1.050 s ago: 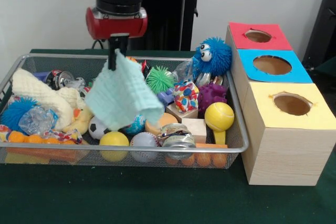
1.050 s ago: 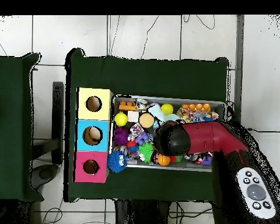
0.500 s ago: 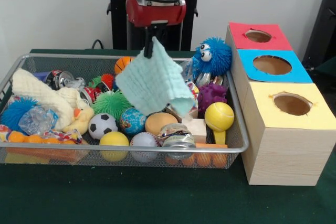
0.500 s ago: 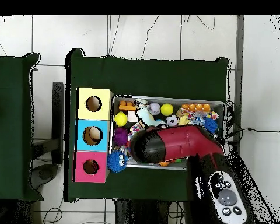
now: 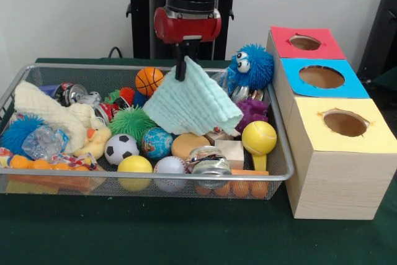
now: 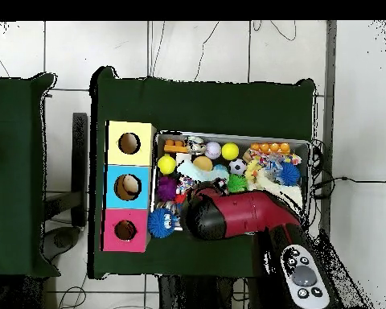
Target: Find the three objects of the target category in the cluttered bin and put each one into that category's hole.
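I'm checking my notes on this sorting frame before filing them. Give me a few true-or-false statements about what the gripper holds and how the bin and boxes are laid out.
1. The gripper holds a pale green cloth above the wire bin. True.
2. The cloth hangs over the yellow box. False: it hangs over the bin.
3. The blue box sits between the red box and the yellow one. True.
4. The orange basketball lies outside the bin. False: it is inside.

Even, bright, soft indoor light
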You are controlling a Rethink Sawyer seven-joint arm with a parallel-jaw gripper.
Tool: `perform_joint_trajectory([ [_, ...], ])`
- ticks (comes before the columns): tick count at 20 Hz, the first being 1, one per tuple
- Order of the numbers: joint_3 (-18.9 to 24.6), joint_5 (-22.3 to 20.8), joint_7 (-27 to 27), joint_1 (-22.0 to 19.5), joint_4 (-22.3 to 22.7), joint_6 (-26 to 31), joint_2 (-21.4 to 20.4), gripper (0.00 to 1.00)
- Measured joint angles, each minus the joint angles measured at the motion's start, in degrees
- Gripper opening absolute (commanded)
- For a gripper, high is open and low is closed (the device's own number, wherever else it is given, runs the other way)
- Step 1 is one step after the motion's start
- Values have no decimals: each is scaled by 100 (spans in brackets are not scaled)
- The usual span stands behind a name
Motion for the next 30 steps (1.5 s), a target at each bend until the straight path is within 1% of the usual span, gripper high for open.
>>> perform_joint_trajectory([
  [1, -52, 20, 0, -1, 52, -104, 28, 100],
  [8, -231, 161, 0, 0, 193, -131, 93, 100],
  [13, -265, 242, 0, -2, 186, -117, 114, 100],
  [15, -265, 275, 0, -4, 171, -66, 110, 100],
  [17, -262, 345, 0, -32, 114, 105, 102, 100],
  [20, -226, 404, 0, -145, -10, 408, 102, 100],
  [22, -194, 405, 0, -220, -72, 510, 104, 100],
  [24, -143, 403, 0, -328, -149, 587, 110, 100],
  [25, -56, 400, 0, -484, -247, 621, 123, 100],
  [30, 139, 395, -1, -804, -470, 621, 209, 100],
])
